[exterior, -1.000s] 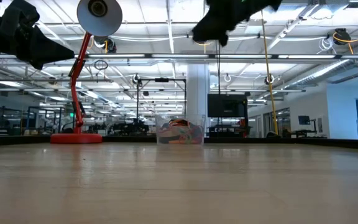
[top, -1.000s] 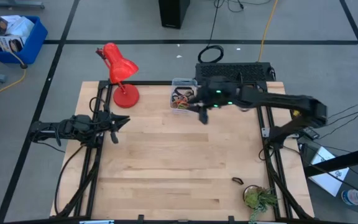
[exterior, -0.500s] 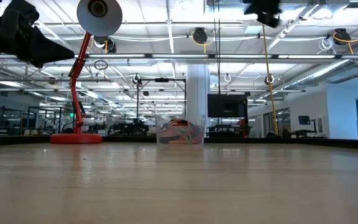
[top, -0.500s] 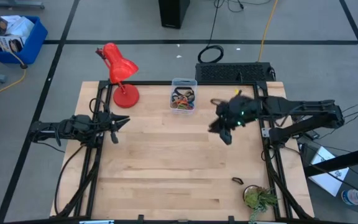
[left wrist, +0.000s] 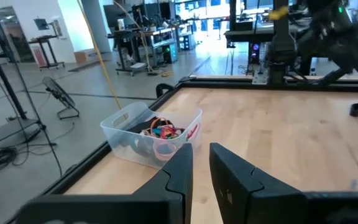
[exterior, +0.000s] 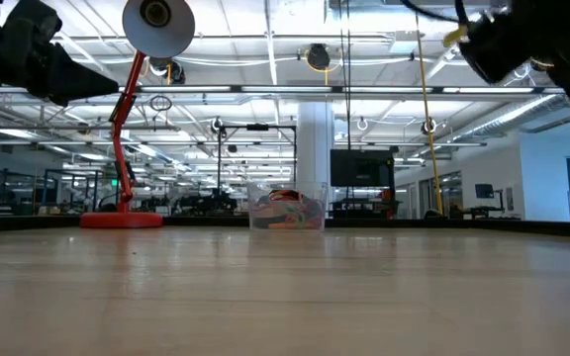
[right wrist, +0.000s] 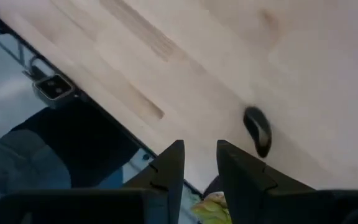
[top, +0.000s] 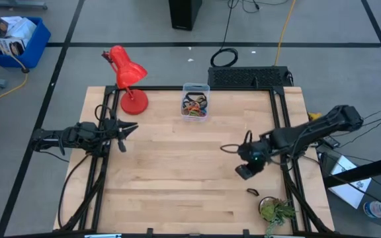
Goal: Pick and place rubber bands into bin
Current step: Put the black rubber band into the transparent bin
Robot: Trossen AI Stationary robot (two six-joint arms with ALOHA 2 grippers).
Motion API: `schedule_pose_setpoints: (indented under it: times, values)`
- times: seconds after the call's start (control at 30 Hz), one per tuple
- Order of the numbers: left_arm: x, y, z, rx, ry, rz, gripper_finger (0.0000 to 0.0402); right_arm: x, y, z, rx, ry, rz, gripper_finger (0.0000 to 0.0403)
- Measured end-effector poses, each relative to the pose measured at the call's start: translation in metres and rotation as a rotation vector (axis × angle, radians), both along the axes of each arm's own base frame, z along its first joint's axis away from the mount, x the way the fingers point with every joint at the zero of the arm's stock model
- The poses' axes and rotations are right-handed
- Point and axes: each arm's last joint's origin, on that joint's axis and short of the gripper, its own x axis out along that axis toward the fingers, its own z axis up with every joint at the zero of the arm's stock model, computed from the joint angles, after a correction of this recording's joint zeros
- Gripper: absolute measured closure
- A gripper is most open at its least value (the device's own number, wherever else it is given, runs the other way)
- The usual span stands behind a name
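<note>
Our right pincer (top: 245,172) hangs above the desk (top: 177,172) near its right-front area, fingers (right wrist: 166,171) a narrow gap apart w/ nothing between them. It points toward a lone black rubber band (top: 253,192) lying flat on the wood just beyond it, near the front-right corner; the wrist view shows that band (right wrist: 257,130) as a small dark loop ahead of the fingertips, apart from them, not yet touched. We judge the arm is lining up for that last stray, so the next step is prob. to lower over it, w/ the jaws needing more spread to straddle a thin floppy loop that lies flush on the surface; a miss or a pinch on the wood alone is the risk. The left pincer (top: 120,130) waits at the desk's left edge, held off the surface, fingers (left wrist: 179,177) close w/ a slim gap, holding nothing; it looks across at the bin (left wrist: 148,140). The bin (top: 195,102) sits at the back edge, mid-desk, well apart from both arms, already holding a tangle of rubber bands (top: 194,106), black, orange, red. Beside it stands a red lamp (top: 128,79); a small green plant (top: 274,211) sits at the front-right corner, near the stray.
</note>
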Motion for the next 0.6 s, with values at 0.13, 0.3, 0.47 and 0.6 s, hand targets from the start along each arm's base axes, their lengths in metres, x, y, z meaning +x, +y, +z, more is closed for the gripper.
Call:
schedule_pose_setpoints:
  times: [0.13,0.3,0.47,0.6]
  values:
    - [0.0,0.0,0.0,0.028,0.011,0.007,0.0339,-0.002,0.008,-0.031,0.114,0.006,-0.054,0.0314]
    - [0.0,0.0,0.0,0.031,0.011,0.007,0.0339,-0.004,0.012,-0.059,0.264,-0.05,-0.097,0.0314]
    - [0.0,0.0,0.0,0.031,0.011,0.007,0.0339,-0.008,0.01,-0.073,0.28,-0.101,-0.108,0.029]
    - [0.0,0.0,0.0,0.027,0.01,0.008,0.0339,-0.009,0.009,-0.076,0.263,-0.101,-0.116,0.0248]
